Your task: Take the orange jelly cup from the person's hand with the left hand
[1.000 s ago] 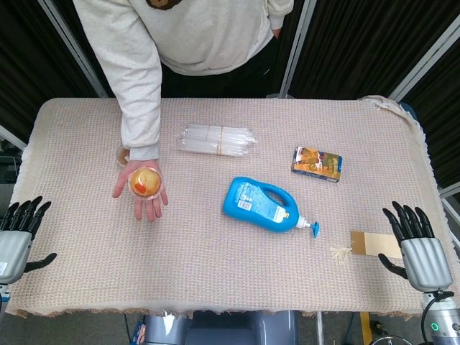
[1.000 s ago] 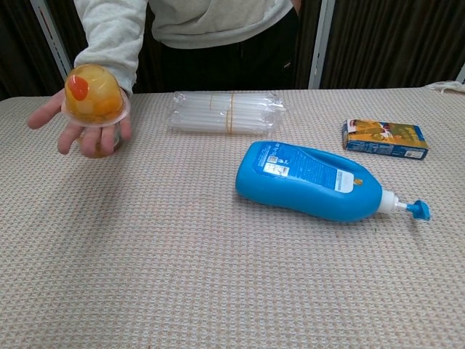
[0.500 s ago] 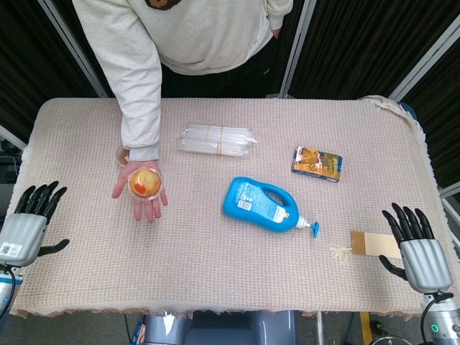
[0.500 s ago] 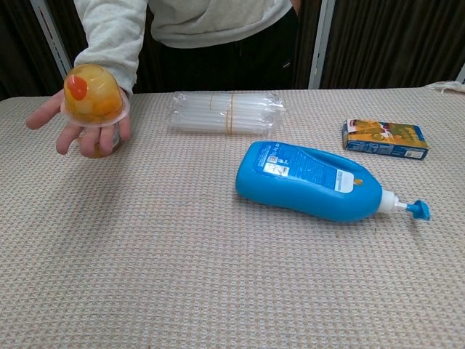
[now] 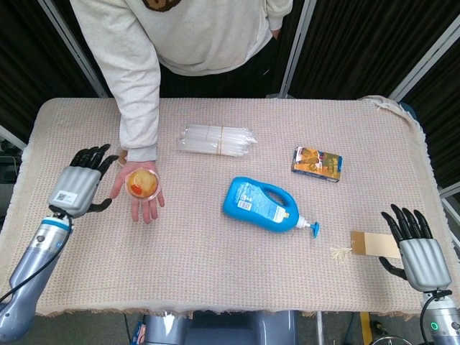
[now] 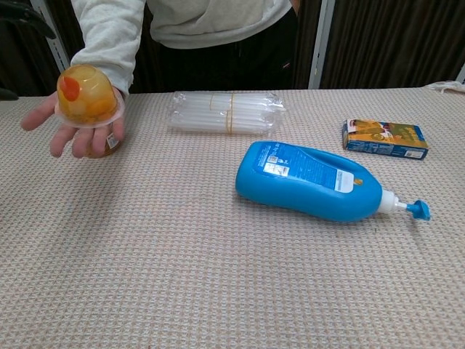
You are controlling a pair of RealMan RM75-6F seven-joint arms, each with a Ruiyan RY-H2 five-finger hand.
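Observation:
An orange jelly cup [image 5: 142,182] [image 6: 86,95] sits dome-up on the person's open palm [image 5: 139,198] [image 6: 70,129] over the table's left side. My left hand [image 5: 81,183] is open with fingers spread, just left of that palm and apart from the cup. In the chest view only dark fingertips [image 6: 33,19] show at the top left corner. My right hand [image 5: 417,249] is open at the table's near right corner, holding nothing.
A blue detergent bottle [image 5: 266,205] [image 6: 312,180] lies on its side mid-table. A clear pack of tubes [image 5: 215,139] [image 6: 225,111] lies behind it, a small colourful box [image 5: 317,163] [image 6: 385,138] to the right. A small jar [image 6: 104,144] stands under the person's hand. A brown card [image 5: 375,244] lies near my right hand.
My left hand has risen from the table's near left edge and moved forward and right, close beside the person's palm. The person's hand shifted slightly left. My right hand stayed still.

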